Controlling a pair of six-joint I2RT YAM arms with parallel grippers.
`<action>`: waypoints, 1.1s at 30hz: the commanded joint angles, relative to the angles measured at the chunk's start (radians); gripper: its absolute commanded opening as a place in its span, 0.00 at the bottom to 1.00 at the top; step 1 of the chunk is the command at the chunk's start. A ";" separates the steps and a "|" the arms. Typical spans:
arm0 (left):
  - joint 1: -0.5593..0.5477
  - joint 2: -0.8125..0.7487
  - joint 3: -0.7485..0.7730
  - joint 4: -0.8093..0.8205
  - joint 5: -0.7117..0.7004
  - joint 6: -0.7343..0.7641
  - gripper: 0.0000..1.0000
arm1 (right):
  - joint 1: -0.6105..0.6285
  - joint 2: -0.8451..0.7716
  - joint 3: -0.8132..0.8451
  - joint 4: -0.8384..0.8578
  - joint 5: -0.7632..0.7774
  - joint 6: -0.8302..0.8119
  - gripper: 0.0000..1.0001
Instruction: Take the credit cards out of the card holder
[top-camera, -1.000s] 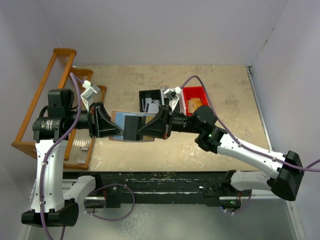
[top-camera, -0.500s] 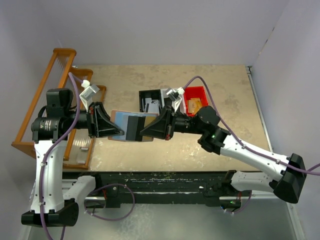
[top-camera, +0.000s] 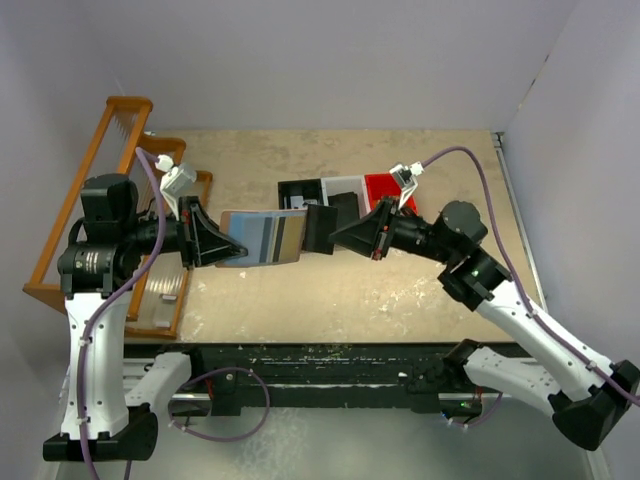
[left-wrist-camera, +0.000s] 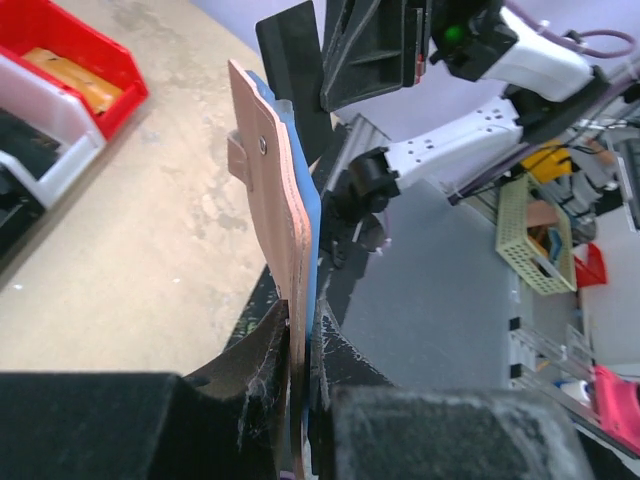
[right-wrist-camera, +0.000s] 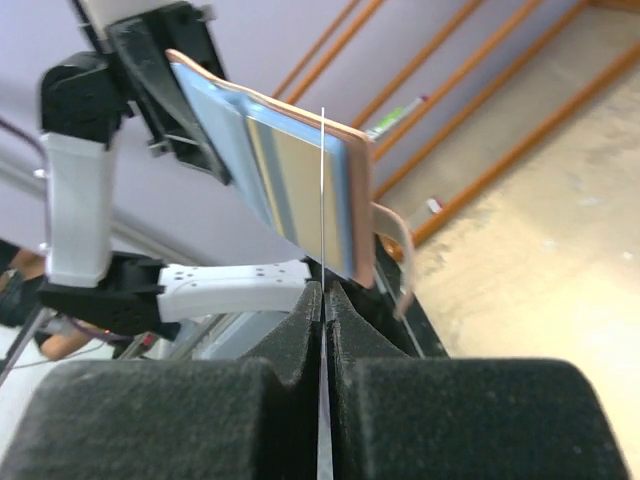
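Wallet is up in the air over the table, spread open, blue lining facing the overhead camera. The left gripper is clamped on its left end, fingers tight against the leather. The right gripper is pinched closed on a card, dark from above, at the wallet's right edge; touching or apart, cannot tell. Bins sit just behind.

From here I count one card holder, one dark card just right of it, and three bins along the far side: one black bin, one white bin and one red bin. One orange item lies in the red bin. One wooden rack stands far left.
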 joint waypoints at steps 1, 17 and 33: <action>0.003 -0.001 0.014 0.056 -0.104 -0.004 0.00 | -0.065 -0.014 0.067 -0.242 0.055 -0.124 0.00; 0.003 -0.009 0.009 -0.014 -0.092 0.071 0.00 | -0.175 0.591 0.488 -0.589 0.503 -0.436 0.00; 0.002 -0.028 0.018 -0.026 -0.017 0.081 0.00 | -0.211 0.983 0.660 -0.630 0.508 -0.479 0.00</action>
